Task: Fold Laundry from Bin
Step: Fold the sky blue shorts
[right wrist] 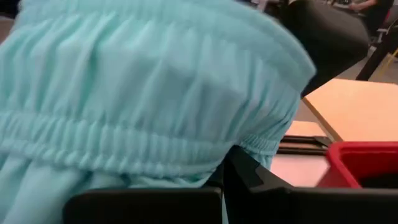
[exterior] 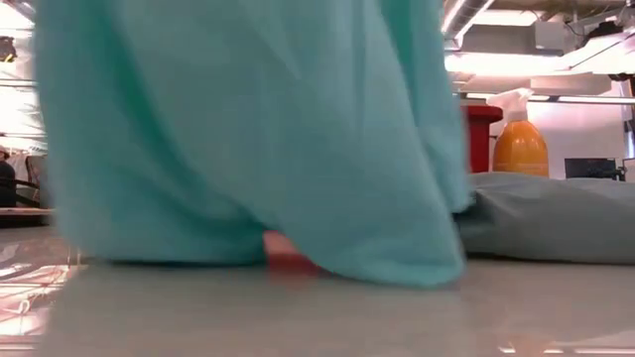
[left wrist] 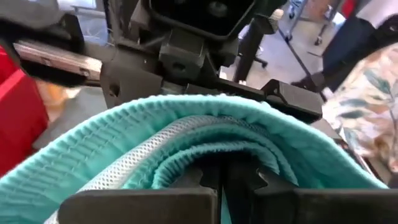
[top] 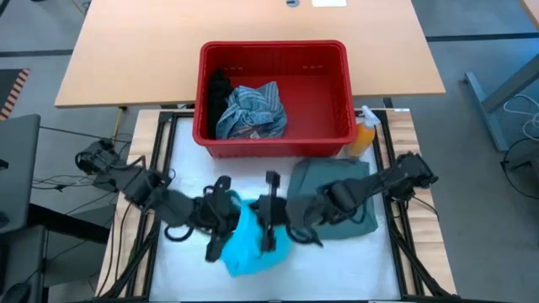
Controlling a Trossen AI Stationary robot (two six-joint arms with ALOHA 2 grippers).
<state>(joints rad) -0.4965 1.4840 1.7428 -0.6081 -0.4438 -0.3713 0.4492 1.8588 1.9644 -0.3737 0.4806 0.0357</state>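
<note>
**Teal garment held up between both end effectors**

Teal fabric fills the near part of the white bench (top: 181, 269): a bright teal garment (top: 253, 240) hangs between the two arms, its lower folds reaching the bench surface in the low view. The left end effector (top: 221, 220) is clamped tight on the garment's left edge; its wrist view shows the ribbed teal waistband bunched over the closed fingers (left wrist: 208, 177). The right end effector (top: 269, 220) is likewise pinched shut on the garment's right edge, gathered elastic cloth draped across its fingers (right wrist: 249, 180) in its wrist view. The two end effectors sit close together, just apart, with the garment spread between and below them.

Just beside the right arm, a dull grey-green garment (top: 337, 198) lies flat on the bench, partly under that arm. Beyond it an orange spray bottle (top: 364, 135) stands at the right corner of the red bin (top: 337, 88). The bin rests at the bench's far edge and holds a crumpled blue-grey striped cloth (top: 253, 109) with a black garment (top: 219, 93) against its left wall. Farther back stands a bare wooden table (top: 135, 50).
</note>
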